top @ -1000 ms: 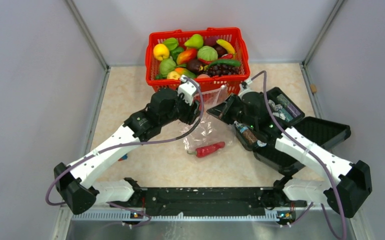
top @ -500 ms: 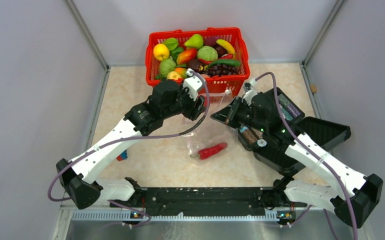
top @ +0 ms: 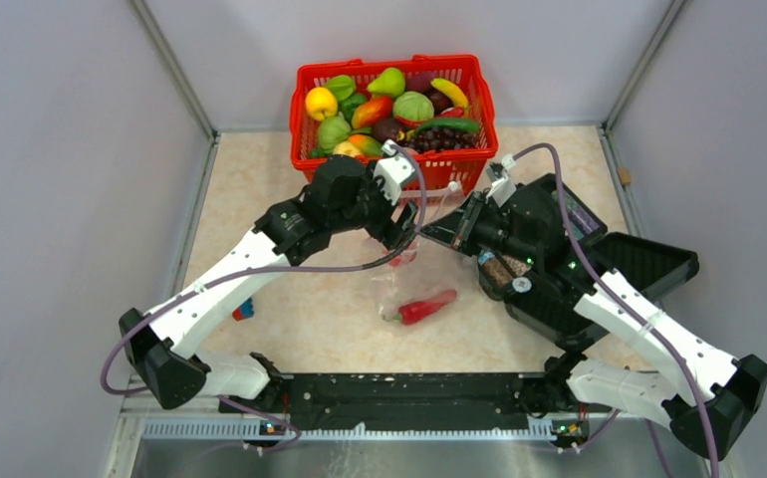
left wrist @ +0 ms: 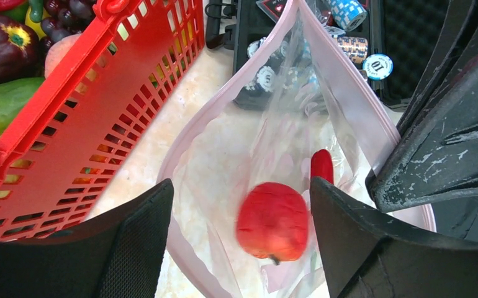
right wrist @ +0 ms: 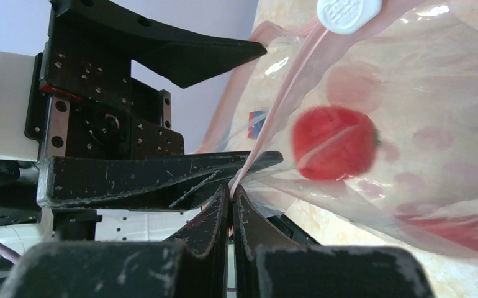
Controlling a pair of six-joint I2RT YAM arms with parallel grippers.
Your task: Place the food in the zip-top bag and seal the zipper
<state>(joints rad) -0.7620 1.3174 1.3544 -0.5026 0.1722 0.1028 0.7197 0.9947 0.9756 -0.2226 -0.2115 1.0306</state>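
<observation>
The zip-top bag (top: 411, 271) hangs with its mouth lifted. My right gripper (right wrist: 231, 189) is shut on its pink zipper (right wrist: 286, 93) edge, below the white slider (right wrist: 348, 12). My left gripper (left wrist: 239, 186) is open right over the open mouth, nothing between its fingers. A red tomato (left wrist: 272, 220) sits blurred inside the bag just below those fingers, and it also shows through the plastic in the right wrist view as tomato (right wrist: 333, 141). A red chili (top: 427, 307) lies at the bag's bottom. More food (top: 389, 110) fills the red basket.
The red lattice basket (top: 380, 63) stands at the back, close beside the bag's mouth. An open black case (top: 648, 264) with stacks of poker chips lies to the right, under my right arm. Grey walls enclose the table.
My left gripper has opened over the bag mouth and the tomato it held has dropped into the bag. Both arms shifted slightly right, and the chili slid with the bag.
</observation>
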